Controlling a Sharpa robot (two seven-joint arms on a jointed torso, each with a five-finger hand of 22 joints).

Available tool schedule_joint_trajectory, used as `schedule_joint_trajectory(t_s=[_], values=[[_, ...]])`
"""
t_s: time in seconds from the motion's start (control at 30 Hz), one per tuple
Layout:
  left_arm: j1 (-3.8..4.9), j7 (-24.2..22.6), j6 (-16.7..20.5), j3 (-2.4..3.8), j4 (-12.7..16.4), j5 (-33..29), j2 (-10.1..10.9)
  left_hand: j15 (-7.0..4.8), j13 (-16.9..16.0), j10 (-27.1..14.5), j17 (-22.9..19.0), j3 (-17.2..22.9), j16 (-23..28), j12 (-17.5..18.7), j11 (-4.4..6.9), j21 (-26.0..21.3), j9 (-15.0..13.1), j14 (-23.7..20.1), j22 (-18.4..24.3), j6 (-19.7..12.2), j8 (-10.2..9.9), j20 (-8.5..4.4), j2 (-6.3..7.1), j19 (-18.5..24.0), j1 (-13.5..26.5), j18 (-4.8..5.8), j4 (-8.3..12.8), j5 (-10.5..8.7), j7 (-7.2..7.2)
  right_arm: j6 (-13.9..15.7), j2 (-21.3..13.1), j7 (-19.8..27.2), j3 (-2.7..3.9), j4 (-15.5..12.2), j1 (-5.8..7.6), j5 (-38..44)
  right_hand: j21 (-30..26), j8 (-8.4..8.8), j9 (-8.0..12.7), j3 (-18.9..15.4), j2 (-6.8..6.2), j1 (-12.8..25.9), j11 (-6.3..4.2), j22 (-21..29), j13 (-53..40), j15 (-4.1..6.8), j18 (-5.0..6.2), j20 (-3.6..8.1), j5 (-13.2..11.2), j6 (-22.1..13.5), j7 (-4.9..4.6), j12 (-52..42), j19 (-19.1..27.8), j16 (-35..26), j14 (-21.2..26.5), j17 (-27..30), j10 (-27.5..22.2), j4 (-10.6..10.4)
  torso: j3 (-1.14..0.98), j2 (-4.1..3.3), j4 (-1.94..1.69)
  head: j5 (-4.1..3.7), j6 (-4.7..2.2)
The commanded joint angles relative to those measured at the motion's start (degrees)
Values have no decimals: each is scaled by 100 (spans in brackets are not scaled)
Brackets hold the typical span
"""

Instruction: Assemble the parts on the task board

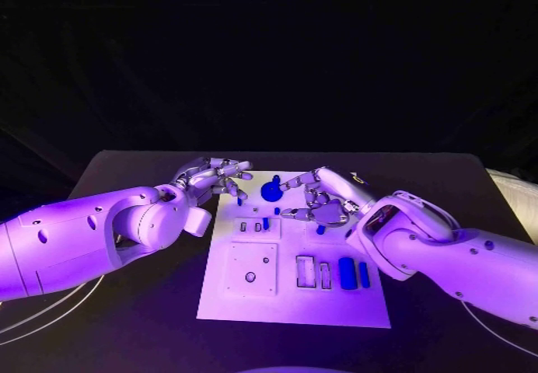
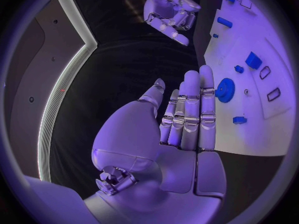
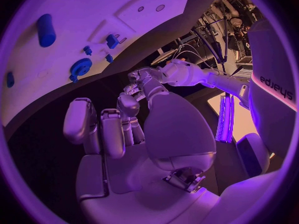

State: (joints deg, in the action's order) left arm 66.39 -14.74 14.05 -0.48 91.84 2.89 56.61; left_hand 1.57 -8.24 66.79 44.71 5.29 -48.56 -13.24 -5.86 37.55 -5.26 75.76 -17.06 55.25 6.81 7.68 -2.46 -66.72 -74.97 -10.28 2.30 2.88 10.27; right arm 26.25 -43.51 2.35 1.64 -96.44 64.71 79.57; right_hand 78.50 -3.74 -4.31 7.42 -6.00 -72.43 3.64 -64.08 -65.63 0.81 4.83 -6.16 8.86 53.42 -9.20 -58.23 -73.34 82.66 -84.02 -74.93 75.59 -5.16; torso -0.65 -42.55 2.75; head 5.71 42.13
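The white task board [image 1: 294,299] lies in the middle of a black table [image 1: 134,326], with darkness all round beyond the table's far edge. Blue parts sit on the board: a gear [image 1: 271,189] near its far edge, 2 long pieces [image 1: 347,273] lying side by side toward its right, and a few small ones between. The left hand [image 1: 215,177] hovers at the board's far-left corner with fingers straight and together, holding nothing, while the right hand [image 1: 319,199] hangs over the far half beside the gear, fingers curled but apart and empty.
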Motion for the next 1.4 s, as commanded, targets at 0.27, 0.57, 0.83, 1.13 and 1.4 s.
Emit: schedule_joint_trajectory(t_s=[0.27,0.57,0.83,1.13,1.4], values=[[377,2422,-956,6,-185,2166,-86,-330,-2779,296,4529,-363,-4144,-3182,397,3877,-573,1424,-4843,524,671,-310,-72,-1453,659,616,-474,28,-382,-91,-822,375,89,-399,252,-1535,-60,-42,-42,-56,163,-200,-5,54,25,-26,54,27,92,134,50,-11,66,-69,-320,-257,-39,9,-37,130,71,86,48],[897,4531,-2027,4,-88,4183,-267,-325,-4287,-45,4529,-713,-4144,-4646,408,4579,-1408,1424,-5883,173,1442,-315,-243,-1664,867,749,-971,11,-438,7,-1136,280,98,-294,309,-1954,-70,-44,-47,-59,188,-230,-9,71,51,-22,57,31,110,150,54,18,76,-90,-314,-228,-53,15,-38,176,116,117,73],[1139,5022,-2546,-50,-325,5206,-774,-444,-4972,354,4529,-1090,-4144,-5251,555,4832,-2269,1424,-6387,67,2297,-410,-306,-1882,859,840,-1265,12,-611,-17,-1207,115,98,-162,315,-2003,-93,-62,-62,-96,189,-235,-17,110,77,-15,64,37,147,201,64,44,99,-120,-305,-191,-68,6,-35,192,120,133,88],[1263,5178,-2719,-186,-779,5681,-1331,-524,-5281,538,4529,-1564,-4144,-5491,632,4914,-2985,1424,-6560,-186,2768,-498,-305,-1956,1026,873,-1669,-17,-692,-28,-1210,13,98,-46,316,-2002,-103,-61,-67,-144,168,-222,-20,123,85,-11,66,42,170,213,68,48,105,-134,-303,-177,-69,-6,-42,181,114,131,121],[1275,5214,-2769,-281,-1062,5855,-1695,-543,-5379,596,4529,-1767,-4144,-5563,652,4952,-3156,1424,-6644,-233,2857,-518,-277,-1994,1082,890,-1827,-20,-713,-33,-1188,-29,99,-8,317,-1993,-114,-60,-68,-155,164,-218,-21,145,93,-11,71,42,173,214,69,56,118,-146,-299,-161,-73,-10,-38,174,116,140,139]])
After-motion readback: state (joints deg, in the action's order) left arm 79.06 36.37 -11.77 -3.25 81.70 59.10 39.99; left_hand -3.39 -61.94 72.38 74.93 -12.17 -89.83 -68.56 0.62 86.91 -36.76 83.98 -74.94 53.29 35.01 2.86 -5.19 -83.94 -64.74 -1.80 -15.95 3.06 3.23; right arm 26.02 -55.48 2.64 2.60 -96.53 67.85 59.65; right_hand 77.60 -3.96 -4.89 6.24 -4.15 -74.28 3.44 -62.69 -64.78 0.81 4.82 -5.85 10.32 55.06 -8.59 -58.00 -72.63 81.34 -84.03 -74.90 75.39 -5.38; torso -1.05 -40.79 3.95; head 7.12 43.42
